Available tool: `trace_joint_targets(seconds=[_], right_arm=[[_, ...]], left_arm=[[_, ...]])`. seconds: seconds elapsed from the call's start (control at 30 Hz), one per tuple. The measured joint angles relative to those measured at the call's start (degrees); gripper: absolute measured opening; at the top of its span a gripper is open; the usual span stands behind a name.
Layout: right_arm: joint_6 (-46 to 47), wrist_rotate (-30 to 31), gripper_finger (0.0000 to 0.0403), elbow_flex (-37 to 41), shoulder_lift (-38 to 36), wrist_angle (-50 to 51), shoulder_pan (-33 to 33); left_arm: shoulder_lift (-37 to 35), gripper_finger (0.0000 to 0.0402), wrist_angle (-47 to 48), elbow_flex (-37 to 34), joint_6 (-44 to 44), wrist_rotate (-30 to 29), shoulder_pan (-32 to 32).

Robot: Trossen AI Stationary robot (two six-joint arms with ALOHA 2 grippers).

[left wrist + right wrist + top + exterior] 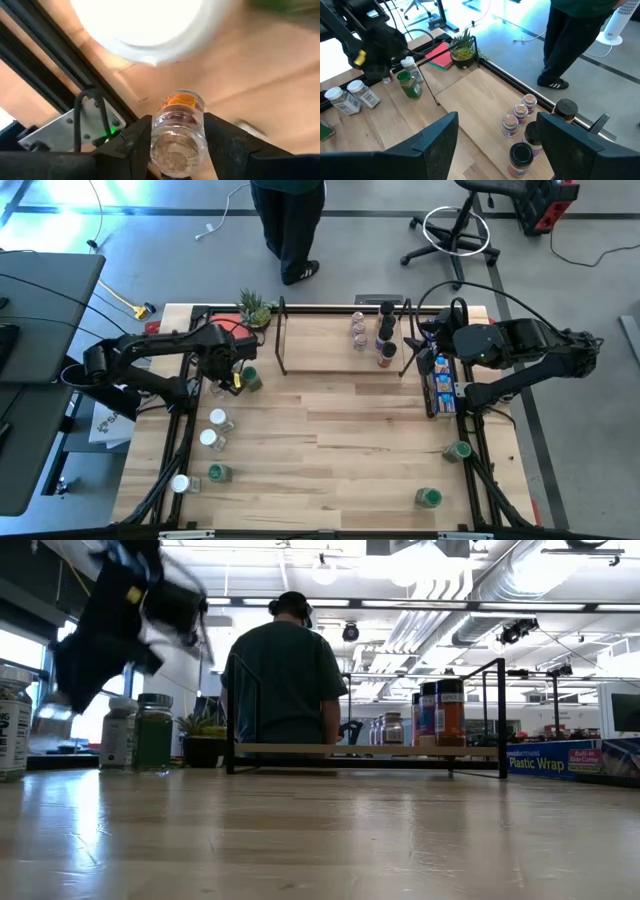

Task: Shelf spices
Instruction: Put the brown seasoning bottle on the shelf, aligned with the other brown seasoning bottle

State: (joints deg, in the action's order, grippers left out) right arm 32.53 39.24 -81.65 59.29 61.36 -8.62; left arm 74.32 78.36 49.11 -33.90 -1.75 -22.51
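My left gripper (228,378) is at the table's left side, pointing down, shut on a small clear spice jar (178,131) with brownish contents and an orange label. In the low view the jar (54,718) is a blur under the gripper, above the tabletop. The shelf (345,370), a light-wood rack with a black frame, stands at the far middle and holds several jars (358,330). My right gripper (497,145) hovers open above the shelf's right end, with nothing between its fingers. My left gripper pinches the clear jar by its round sides (156,136), one finger (127,145) on each side. The fingers come from above, pointing steeply down, and the jar runs roughly along them. It hangs clear of the table.
Loose jars stand near my left gripper: a green one (250,378), white-topped ones (221,420) and more toward the near left. Two green-topped jars (457,450) sit near right. A blue box (440,385) lies beside the shelf, a plant (256,308) at its far left. A person (290,220) stands beyond the table.
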Motion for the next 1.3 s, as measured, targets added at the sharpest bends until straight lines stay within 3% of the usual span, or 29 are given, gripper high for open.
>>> trace_joint_targets(seconds=[0.2,0.37,0.57,0.9,1.13,1.3], right_arm=[[-0.5,0.0,0.0263,0.0,0.0,0.0,0.0],[-1.6,-0.1,0.0263,0.0,0.0,-0.1,0.0],[-3.1,-0.3,0.0263,0.0,0.0,-0.1,0.0],[-4.2,-0.8,0.0263,0.0,0.0,0.1,0.0],[-4.5,-0.8,0.0263,0.0,0.0,0.1,0.0],[-4.5,-0.9,0.0263,0.0,0.0,0.1,0.0]], left_arm=[[0.0,0.0142,10.2,16.0,-1.7,-1.4,3.1],[0.0,0.0108,11.2,29.2,-5.3,-1.5,5.5],[0.0,0.0073,8.9,35.0,-6.2,2.1,8.1],[-0.1,0.0067,10.5,33.9,-13.6,3.5,14.4],[-0.1,0.0142,9.1,21.4,-15.2,4.5,12.8],[0.0,0.0202,0.8,9.9,-15.6,6.2,10.2]])
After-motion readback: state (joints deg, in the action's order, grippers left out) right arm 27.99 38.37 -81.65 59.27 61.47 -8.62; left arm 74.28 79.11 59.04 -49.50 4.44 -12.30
